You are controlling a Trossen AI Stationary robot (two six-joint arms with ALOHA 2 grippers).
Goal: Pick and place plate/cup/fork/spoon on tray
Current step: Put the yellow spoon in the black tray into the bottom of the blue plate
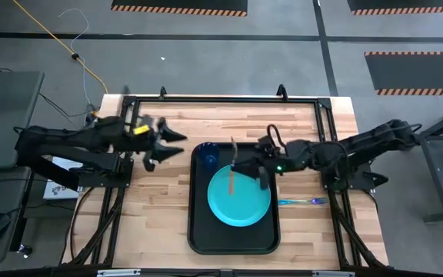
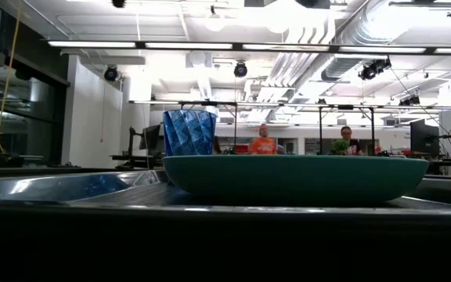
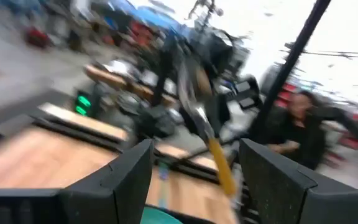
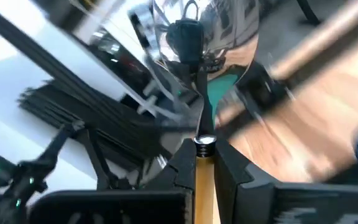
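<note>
At table centre sits the tray (image 1: 198, 238), long axis running 12 to 6. The plate (image 1: 244, 208) lies flat in it, filling most of the width, and the cup (image 1: 209, 157) stands upright in the tray's 11 o'clock corner, just off the plate rim; low view shows cup (image 2: 189, 132) behind plate (image 2: 294, 178), w/ two people far back in the room. The right gripper (image 1: 246, 164) reaches in from 3 o'clock, over the plate's 12 o'clock edge, fingers (image 4: 225, 171) clamped on the spoon (image 1: 234, 158) by its orange-tan handle; wrist view has the silver bowl (image 4: 194, 43) pointing away from the fingers. Spoon is lifted, tilted, handle end over the plate. The fork (image 1: 302, 201) lies on bare wood at 3 o'clock of the tray, just beside its rim, approx crosswise. The left gripper (image 1: 172, 145) hovers at 9–10 o'clock of the tray, over the table, fingers (image 3: 120, 180) apart, holding nothing.
</note>
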